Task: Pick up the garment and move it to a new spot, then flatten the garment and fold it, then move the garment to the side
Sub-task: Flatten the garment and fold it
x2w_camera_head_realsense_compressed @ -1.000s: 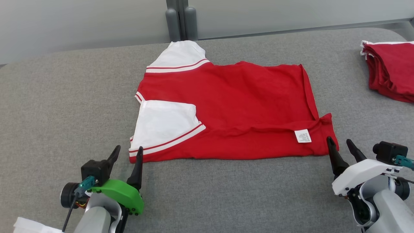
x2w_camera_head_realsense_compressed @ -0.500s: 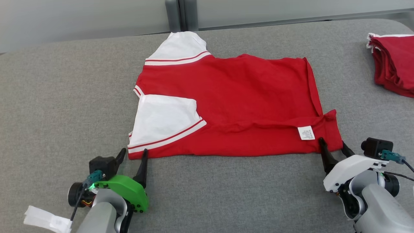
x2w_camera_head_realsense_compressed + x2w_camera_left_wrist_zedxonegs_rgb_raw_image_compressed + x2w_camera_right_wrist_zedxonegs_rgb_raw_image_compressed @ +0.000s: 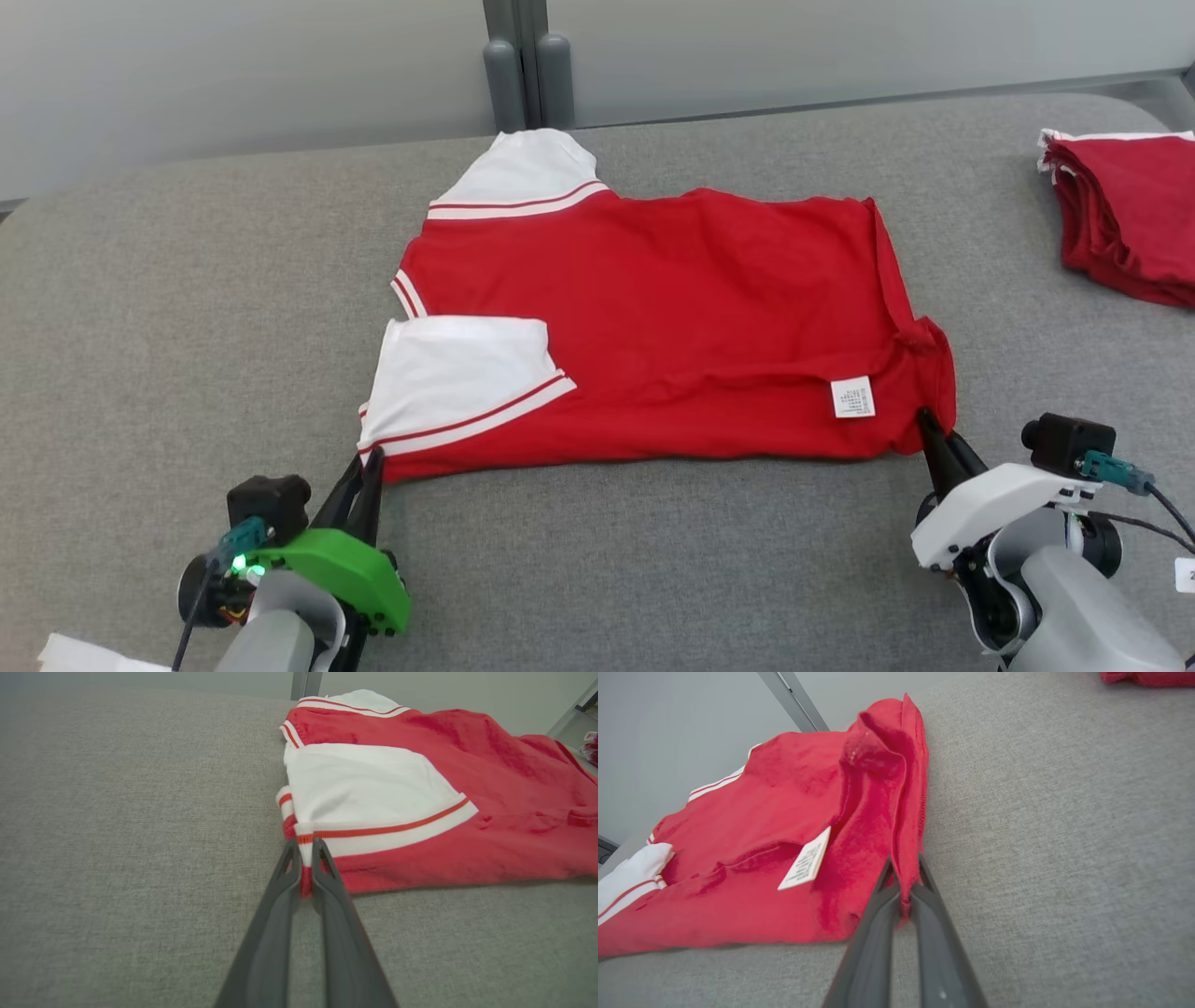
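Down at the lower left of the head view, the left gripper [image 3: 367, 459] has its jaws drawn nearly together on the near left corner of the shirt [image 3: 672, 308]. The left wrist view shows the pinch plainly: the two dark fingers [image 3: 275, 905] nip a thin fold of red hem and white striped cuff between their tips, low over the grey surface [image 3: 168, 308].

The shirt lies spread across the middle of that surface, its length running left to right. A white sleeve [image 3: 457, 373] with red stripes is folded onto the red body just beyond the left gripper. The other sleeve [image 3: 523, 173] sticks out at the far edge, near two grey posts [image 3: 523, 79]. The body is mostly flat, with a few soft creases along the near edge. A small white label [image 3: 851, 397] shows close to the near right corner.

At that corner the right gripper [image 3: 934, 431] is likewise all but closed on cloth. In the right wrist view its fingers [image 3: 873, 933] clamp a narrow ridge of red fabric, which bunches up beyond the tips.

Farther right, well apart from the shirt, sits a pile [image 3: 1130, 219] of red garments.
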Available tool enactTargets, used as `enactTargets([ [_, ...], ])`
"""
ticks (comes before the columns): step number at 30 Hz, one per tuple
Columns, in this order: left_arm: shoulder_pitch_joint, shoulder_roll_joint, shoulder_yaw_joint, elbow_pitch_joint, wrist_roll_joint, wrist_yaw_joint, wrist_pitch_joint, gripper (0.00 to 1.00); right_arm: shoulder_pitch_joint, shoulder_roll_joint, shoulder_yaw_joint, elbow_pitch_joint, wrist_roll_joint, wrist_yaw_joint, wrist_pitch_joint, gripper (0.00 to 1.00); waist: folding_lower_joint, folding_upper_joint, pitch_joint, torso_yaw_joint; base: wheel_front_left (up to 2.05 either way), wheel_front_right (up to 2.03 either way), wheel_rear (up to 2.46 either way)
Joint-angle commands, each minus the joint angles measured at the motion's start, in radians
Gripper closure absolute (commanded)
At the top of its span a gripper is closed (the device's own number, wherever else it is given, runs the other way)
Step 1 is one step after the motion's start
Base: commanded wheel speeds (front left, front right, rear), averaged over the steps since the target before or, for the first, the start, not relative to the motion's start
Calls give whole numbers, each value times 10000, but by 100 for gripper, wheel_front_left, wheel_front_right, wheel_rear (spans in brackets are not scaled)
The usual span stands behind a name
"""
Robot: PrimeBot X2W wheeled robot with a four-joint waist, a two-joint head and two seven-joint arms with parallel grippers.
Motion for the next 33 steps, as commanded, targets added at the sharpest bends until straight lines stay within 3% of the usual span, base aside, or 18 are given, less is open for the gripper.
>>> enactTargets([
  [1, 307, 161, 78, -172, -23, -19, -32, 100, 325, -79, 80, -123, 106, -6, -92, 100, 0, 0, -399, 88, 0, 0, 0],
  [10, 2771, -72, 919, -1869, 371, 155, -32, 100, 2209, -508, 67, -1546, 657, -6, -33, 100, 0, 0, -1095, 264, 0, 0, 0],
  [19, 4433, -511, 1080, -2858, 682, 295, -32, 100, 3996, -622, -1045, -2866, 515, -12, 905, 100, 0, 0, -1232, 414, 0, 0, 0],
  [20, 4442, -516, 1012, -2810, 723, 288, -32, 64, 4088, -586, -1153, -2929, 440, -12, 1017, 100, 0, 0, -1238, 425, 0, 0, 0],
  [21, 4408, -526, 974, -2782, 753, 281, -32, 7, 4171, -518, -1277, -3004, 344, -12, 1119, 67, 0, 0, -1248, 438, 0, 0, 0],
  [22, 4368, -562, 963, -2752, 772, 277, -32, 0, 4214, -425, -1381, -3096, 301, -12, 1144, 21, 0, 0, -1260, 444, 0, 0, 0],
  [23, 4320, -601, 955, -2717, 811, 289, -32, 0, 4264, -321, -1485, -3196, 225, -11, 1200, 0, 0, 0, -1277, 438, 0, 0, 0],
  [33, 3775, -601, 1740, -3846, 1513, 443, -32, 0, 4068, 210, -2296, -4284, -1226, -9, 854, 0, 0, 0, -1358, 313, 0, 0, 0],
])
